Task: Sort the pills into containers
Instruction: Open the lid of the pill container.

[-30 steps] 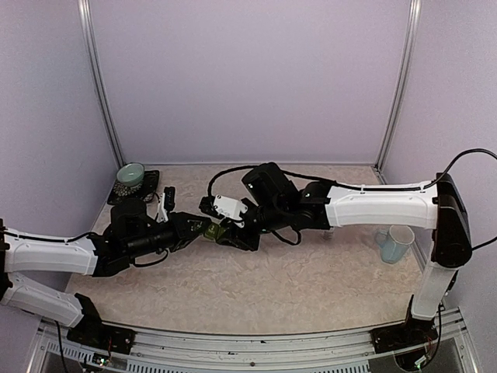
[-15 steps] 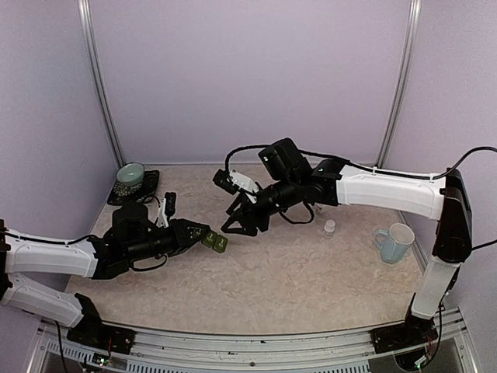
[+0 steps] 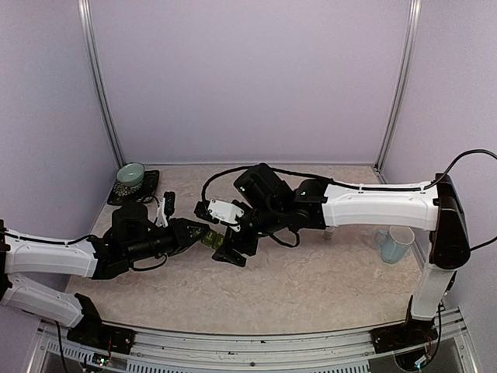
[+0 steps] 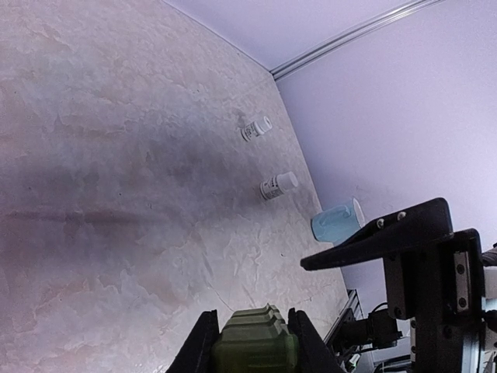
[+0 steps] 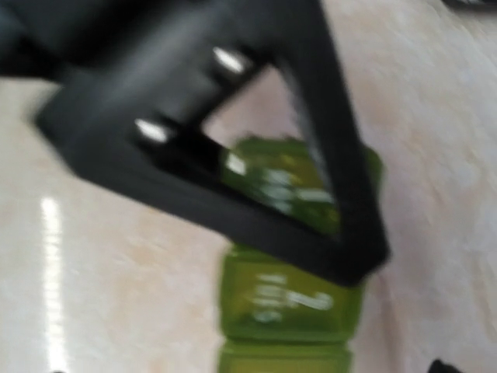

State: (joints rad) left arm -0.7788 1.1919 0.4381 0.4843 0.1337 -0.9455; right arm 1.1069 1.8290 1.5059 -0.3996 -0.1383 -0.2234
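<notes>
The containers (image 3: 211, 238) are a dark green strip of joined lidded compartments. My left gripper (image 3: 200, 233) is shut on one end of it and holds it well above the table. In the left wrist view the strip (image 4: 256, 346) sits tight between the two black fingers (image 4: 198, 346). My right gripper (image 3: 231, 250) hangs over the strip's free end, open. The right wrist view is blurred: a black finger (image 5: 233, 194) crosses in front of the green lids (image 5: 291, 303). No loose pills show.
Two white pill bottles (image 4: 256, 127) (image 4: 278, 184) stand on the table to the right. A pale blue mug (image 3: 396, 242) stands at the right edge. A pale green bowl (image 3: 130, 175) sits on a black tray (image 3: 144, 193) at the back left.
My right gripper lifted away toward the back, then came down again onto the strip's free end, its jaws spreading wide. The left gripper kept its hold and barely moved.
</notes>
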